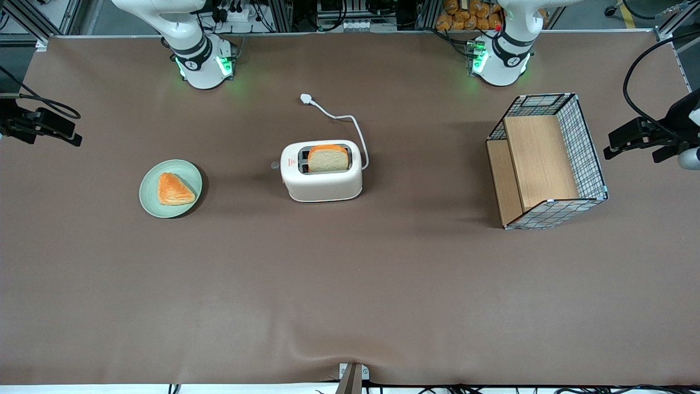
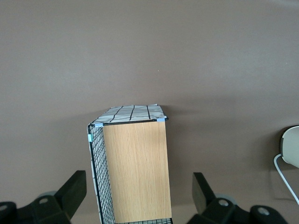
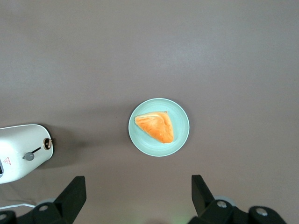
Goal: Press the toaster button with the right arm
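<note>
The cream-white toaster (image 1: 321, 180) stands mid-table with a bread slice (image 1: 328, 157) upright in one slot. Its narrow end faces the working arm's end of the table, and the small grey toaster button (image 1: 275, 164) sticks out from that end. In the right wrist view I see that end of the toaster (image 3: 18, 151) with the toaster button (image 3: 29, 156) on it. The right arm's gripper (image 3: 138, 184) hangs high above the table, over the green plate and well apart from the toaster. Its black fingers (image 3: 74, 191) stand wide open with nothing between them. In the front view the gripper (image 1: 52, 127) shows at the working arm's edge.
A green plate (image 1: 150, 200) with an orange pastry (image 1: 175, 189) lies toward the working arm's end, beside the toaster. The toaster's white cord (image 1: 342, 116) trails toward the arm bases. A wire-and-wood basket (image 1: 547, 161) stands toward the parked arm's end.
</note>
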